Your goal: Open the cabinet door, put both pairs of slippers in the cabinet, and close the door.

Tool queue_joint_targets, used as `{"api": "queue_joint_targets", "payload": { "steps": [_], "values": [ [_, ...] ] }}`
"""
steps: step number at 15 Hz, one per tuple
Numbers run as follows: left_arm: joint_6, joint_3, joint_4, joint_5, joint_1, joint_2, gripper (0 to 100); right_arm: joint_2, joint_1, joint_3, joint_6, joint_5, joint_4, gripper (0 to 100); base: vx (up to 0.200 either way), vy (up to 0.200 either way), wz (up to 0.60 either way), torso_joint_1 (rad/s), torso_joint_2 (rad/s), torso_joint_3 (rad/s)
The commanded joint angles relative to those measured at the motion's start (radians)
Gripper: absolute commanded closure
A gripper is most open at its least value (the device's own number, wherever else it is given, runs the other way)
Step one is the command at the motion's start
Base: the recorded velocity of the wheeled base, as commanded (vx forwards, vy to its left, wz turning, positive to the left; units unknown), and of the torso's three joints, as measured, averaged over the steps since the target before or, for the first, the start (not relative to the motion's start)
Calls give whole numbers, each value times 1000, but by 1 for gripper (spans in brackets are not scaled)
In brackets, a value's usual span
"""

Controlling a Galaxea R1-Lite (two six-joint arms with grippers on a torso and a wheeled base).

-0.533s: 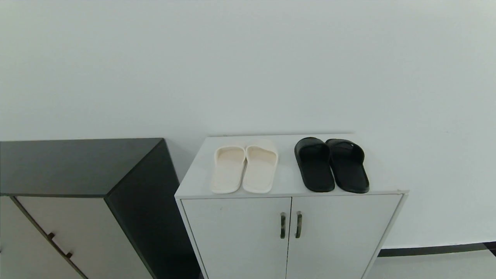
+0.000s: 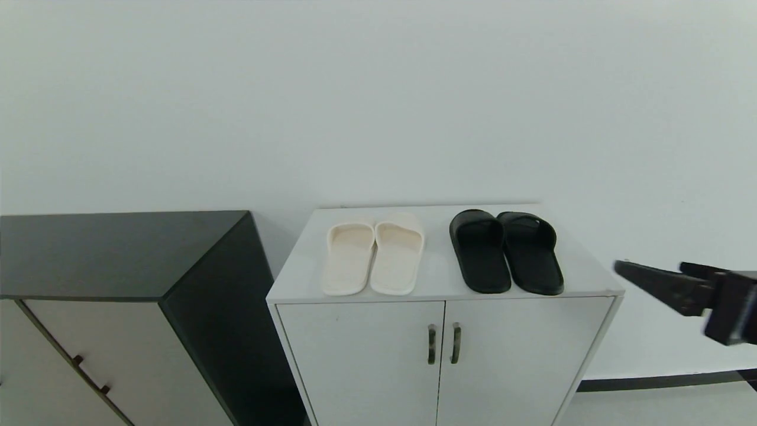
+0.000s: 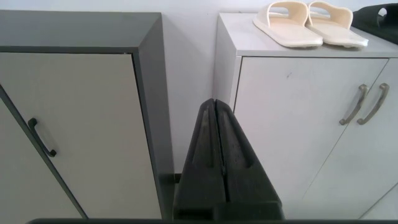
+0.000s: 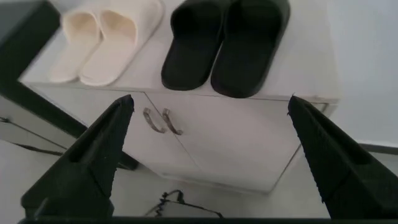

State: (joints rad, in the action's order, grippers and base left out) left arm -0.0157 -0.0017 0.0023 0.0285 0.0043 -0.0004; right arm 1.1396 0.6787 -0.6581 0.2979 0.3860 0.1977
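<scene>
A white cabinet (image 2: 355,367) stands against the wall with both doors shut, its two handles (image 2: 443,344) meeting at the middle. On its top lie a cream pair of slippers (image 2: 372,257) at the left and a black pair of slippers (image 2: 505,251) at the right. My right gripper (image 2: 649,266) hangs open beside the cabinet's right top corner, touching nothing. The right wrist view has that gripper (image 4: 209,99) wide open facing the black pair (image 4: 227,43) and the handles (image 4: 161,121). My left gripper (image 3: 214,106) is shut and empty, low before the gap left of the white cabinet (image 3: 292,112).
A dark cabinet (image 2: 118,254) with pale doors and a slim handle (image 3: 42,138) stands close to the left of the white one. A plain wall lies behind. Bare floor and a dark skirting strip (image 2: 662,381) lie to the right.
My right gripper has come into the head view from the right edge. Slippers and doors are as before.
</scene>
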Motion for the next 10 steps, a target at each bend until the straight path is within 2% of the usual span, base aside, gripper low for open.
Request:
{"api": "queue_joint_targets", "payload": {
  "steps": [1,3,5,6,7,10],
  "values": [
    [-1,0,1,1,0,0,100,256,61,-95,37,44,54,0,0,0,0,0,0,0],
    [-1,0,-1,1,0,0,100,341,59,-112,32,54,129,0,0,0,0,0,0,0],
    [-3,0,-1,2,2,0,100,490,18,-130,-8,97,279,0,0,0,0,0,0,0],
    [-3,0,-1,2,0,0,100,519,10,-130,-17,110,309,0,0,0,0,0,0,0],
    [-4,0,-1,4,0,0,100,595,-19,-130,-48,126,410,0,0,0,0,0,0,0],
    [-4,0,-1,4,0,0,100,694,-94,-153,-94,122,503,0,0,0,0,0,0,0]
  ]
}}
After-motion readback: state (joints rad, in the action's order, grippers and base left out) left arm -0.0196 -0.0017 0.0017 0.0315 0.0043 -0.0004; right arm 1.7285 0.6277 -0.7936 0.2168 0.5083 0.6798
